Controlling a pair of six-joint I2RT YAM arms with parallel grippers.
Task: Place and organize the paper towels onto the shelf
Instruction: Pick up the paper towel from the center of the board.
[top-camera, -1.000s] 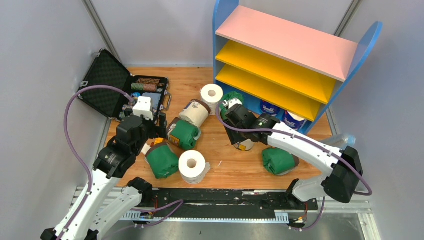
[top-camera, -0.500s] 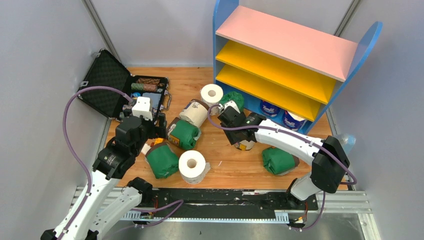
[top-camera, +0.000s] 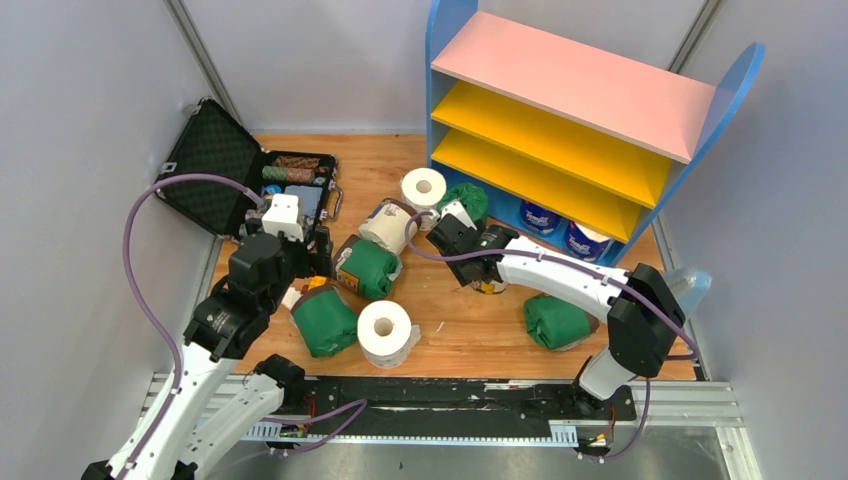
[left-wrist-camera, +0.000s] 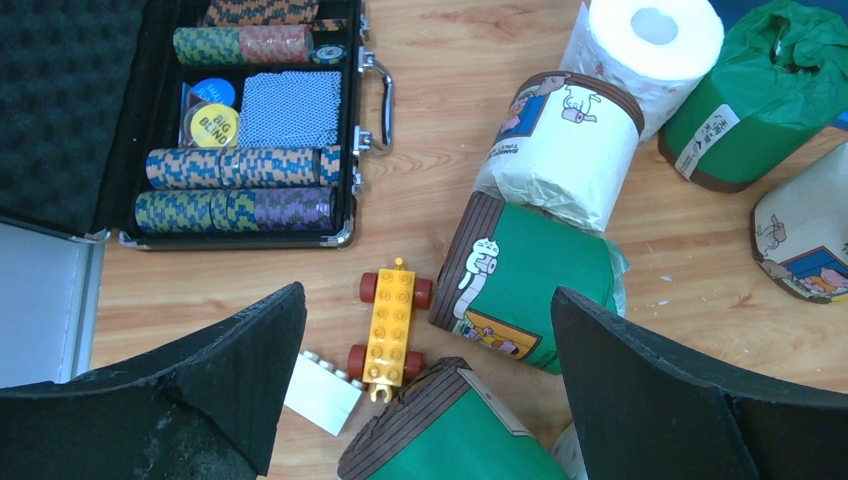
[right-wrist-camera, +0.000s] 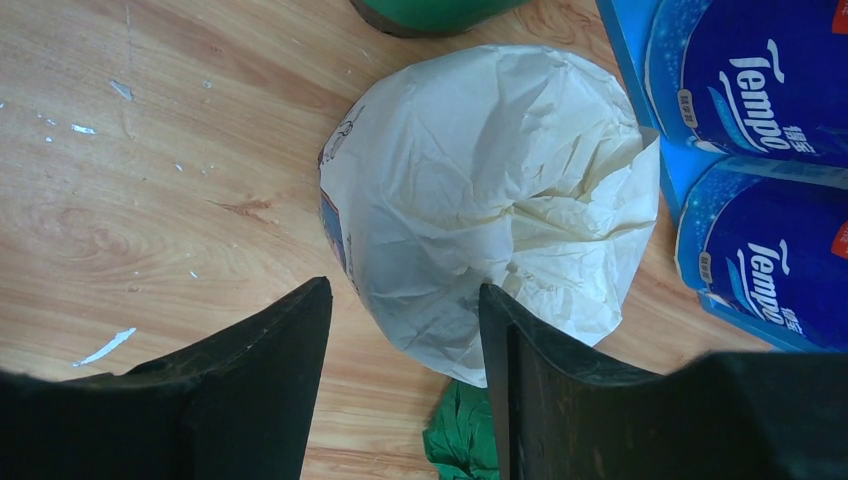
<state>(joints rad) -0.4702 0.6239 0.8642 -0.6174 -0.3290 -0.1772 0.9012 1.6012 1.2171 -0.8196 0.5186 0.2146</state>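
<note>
Right claw (right-wrist-camera: 402, 290): parted to a moderate gap, gripping nothing. Matte black fingers (right-wrist-camera: 250, 400) set at near side of cream-wrapped roll (right-wrist-camera: 490, 200); right finger overlapping roll's lower edge, contact not determinable.

Cream-wrapped roll: on wooden desk (right-wrist-camera: 120, 200), just outside shelf (top-camera: 570, 80), in front of its blue bottom board. Crinkled paper wrapper gathered to a centre, printed label on flank.

Blue-and-white rolls (right-wrist-camera: 760, 90): two, glossy film, under shelf's lowest yellow board.

Green-wrapped roll (right-wrist-camera: 430, 10): only its edge seen, beyond cream-wrapped roll, near shelf's front corner.

Left claw (left-wrist-camera: 428, 293): spread wide, empty, well apart from shelf. Below it: green roll with brown-rimmed end (left-wrist-camera: 530, 290), lying on its side, just beside yellow toy car (left-wrist-camera: 388, 325).
</note>
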